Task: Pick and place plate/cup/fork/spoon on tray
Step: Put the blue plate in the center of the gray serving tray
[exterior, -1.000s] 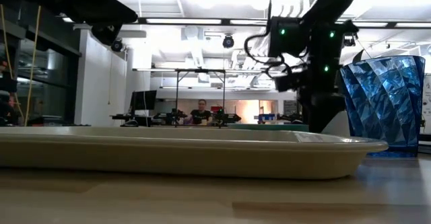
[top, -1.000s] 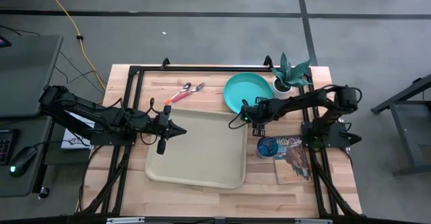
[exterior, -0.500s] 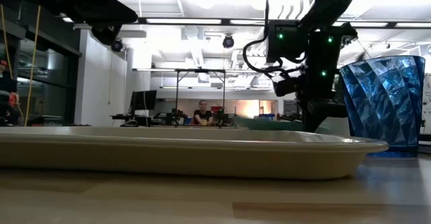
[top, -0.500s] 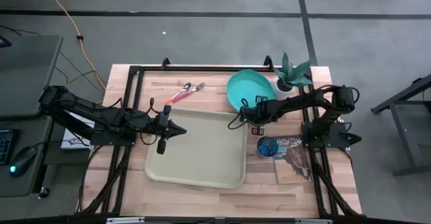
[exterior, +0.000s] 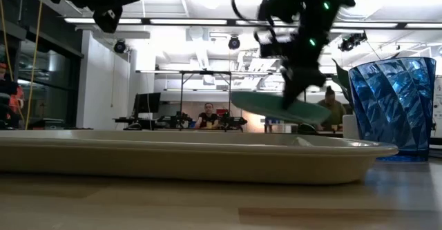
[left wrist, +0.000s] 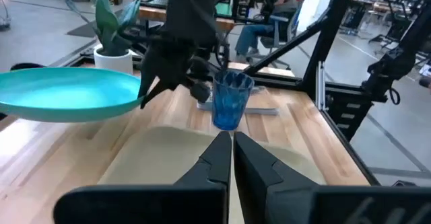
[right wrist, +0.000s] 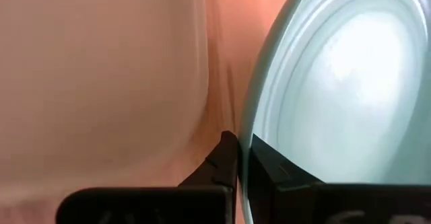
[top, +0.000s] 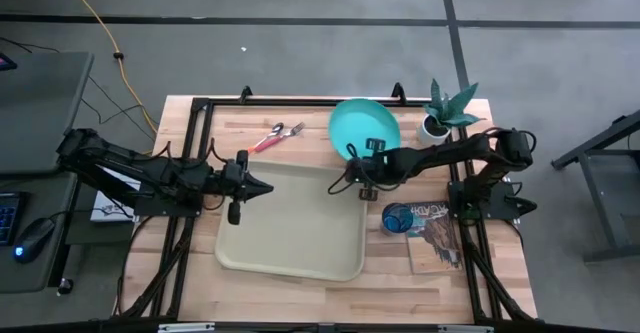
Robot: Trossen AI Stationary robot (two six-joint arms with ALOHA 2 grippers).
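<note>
The turquoise plate (top: pixel 365 126) hangs in the air beyond the tray's far right corner, with my right gripper (top: pixel 357 167) shut on its near rim. The beige tray (top: pixel 295 223) lies flat at the table's middle. My left gripper (top: pixel 262 186) hovers shut and empty over the tray's left part. The blue cup (top: pixel 397 217) stands upright on the table just right of the tray. A fork and a red-handled spoon (top: pixel 277 136) lie on the wood beyond the tray. My right gripper pinches the plate's rim (right wrist: pixel 246 140) between its two fingers, at the edge nearest the tray. The fingers reach in steeply downward from the table's right side. The plate (exterior: pixel 280 107) is lifted clear of the table and slightly tilted.
A white pot with a green plant (top: pixel 445 111) stands at the far right, close to the plate. A printed magazine (top: pixel 435 235) lies right of the cup. Black frame rails (top: pixel 200 133) run along the table's sides.
My right gripper has shut on the plate's rim and risen, moving slightly toward the table's left edge. The plate has come off the table and now hangs tilted. The plant pot has shifted a little toward the right edge.
</note>
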